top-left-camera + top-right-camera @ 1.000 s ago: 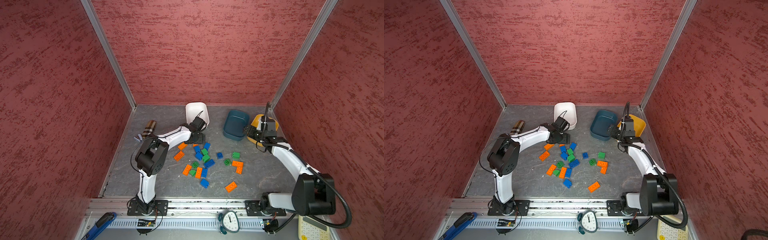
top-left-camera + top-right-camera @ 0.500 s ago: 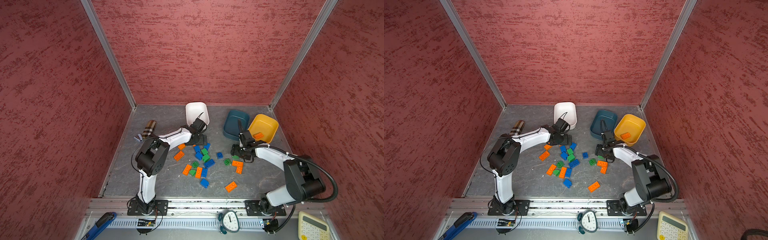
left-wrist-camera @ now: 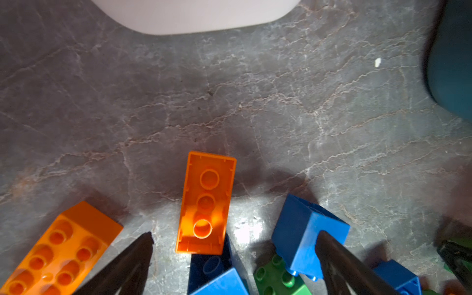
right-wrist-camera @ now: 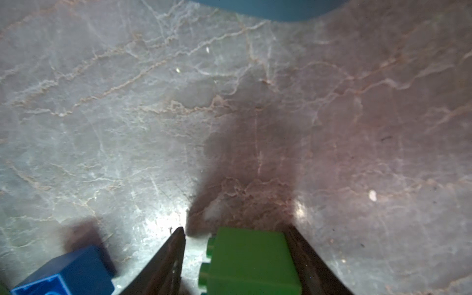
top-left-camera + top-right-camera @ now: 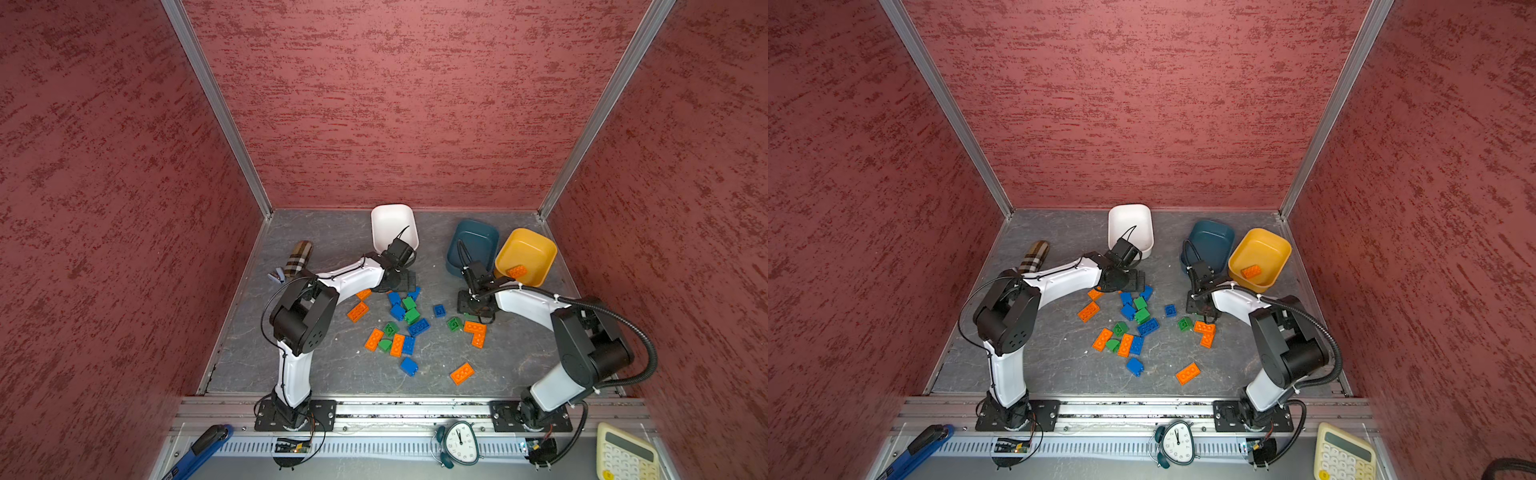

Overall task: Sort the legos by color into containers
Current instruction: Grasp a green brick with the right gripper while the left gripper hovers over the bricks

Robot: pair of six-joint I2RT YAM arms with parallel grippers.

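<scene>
The right hand (image 4: pixel 236 228), half-spread, straddles a green brick (image 4: pixel 250 260) to pinch it: one finger touches, the other stands just shy. The left hand (image 3: pixel 235 234), spread wide, lines up over an upturned orange brick (image 3: pixel 207 204). Its likely home, the yellow bowl (image 5: pixel 536 253), sits at three o'clock in a top view, beyond the loose legos (image 5: pixel 409 328).

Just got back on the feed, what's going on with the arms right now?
Brick sorting, early on. The right hand is down on the table around a green brick, with a gap at one finger, so not clamped yet. The left hand is wide open, aimed at an upside-down orange brick near the white bowl. One orange piece lies in the yellow bowl; the other bricks are scattered on the table.
</scene>
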